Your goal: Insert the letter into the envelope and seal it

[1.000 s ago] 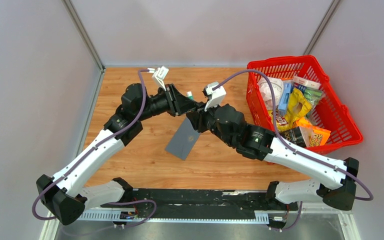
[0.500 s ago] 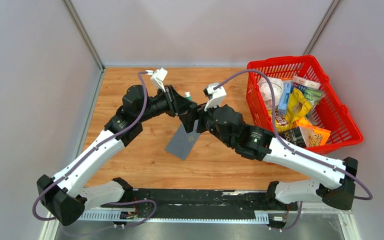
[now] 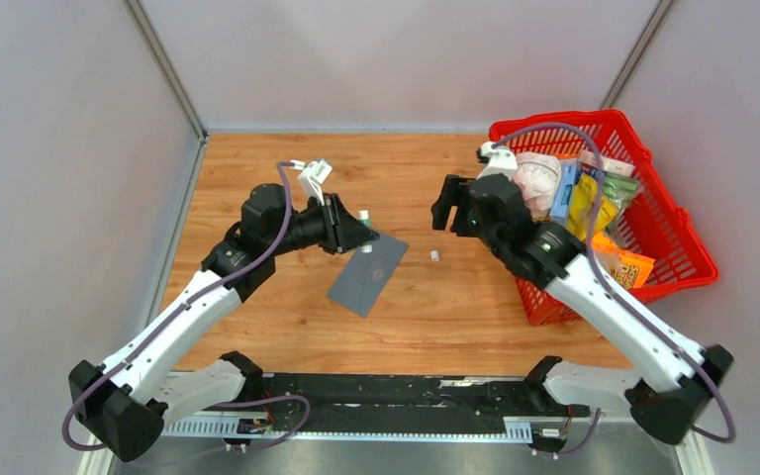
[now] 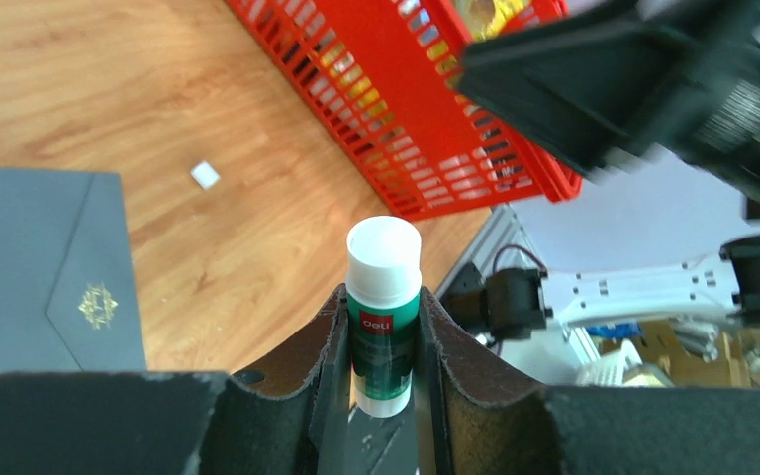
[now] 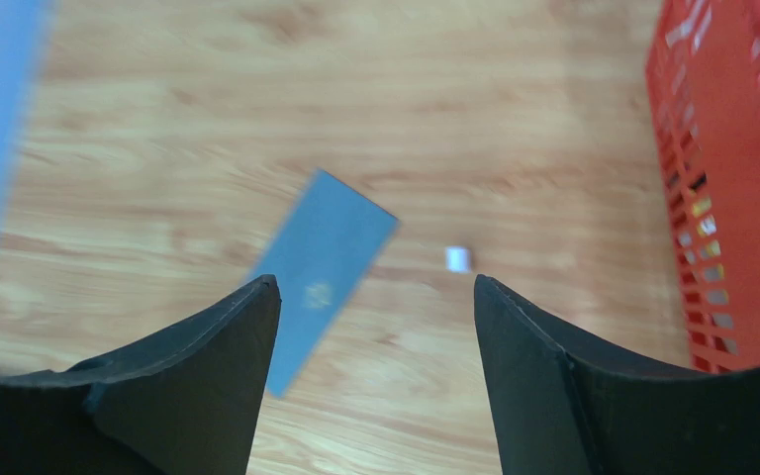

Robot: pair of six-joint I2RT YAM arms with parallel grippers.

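Note:
The dark grey envelope [image 3: 368, 275] lies flat on the wood, flap side up with a gold emblem; it also shows in the left wrist view [image 4: 49, 277] and the right wrist view [image 5: 322, 267]. My left gripper [image 3: 359, 230] hovers at the envelope's far corner, shut on a green and white glue stick [image 4: 384, 327] that points out past the fingertips. My right gripper [image 3: 443, 213] is open and empty, raised beside the red basket, right of the envelope. The letter is not in view.
A red basket [image 3: 594, 121] full of packets stands at the right; it also shows in the left wrist view [image 4: 406, 129] and the right wrist view [image 5: 742, 198]. A small white piece [image 3: 434, 255] lies on the wood between envelope and basket. Grey walls enclose the table.
My right arm has pulled away from the left gripper, to the right and up towards the basket. A small white piece now lies on the wood. The left gripper still holds the glue stick.

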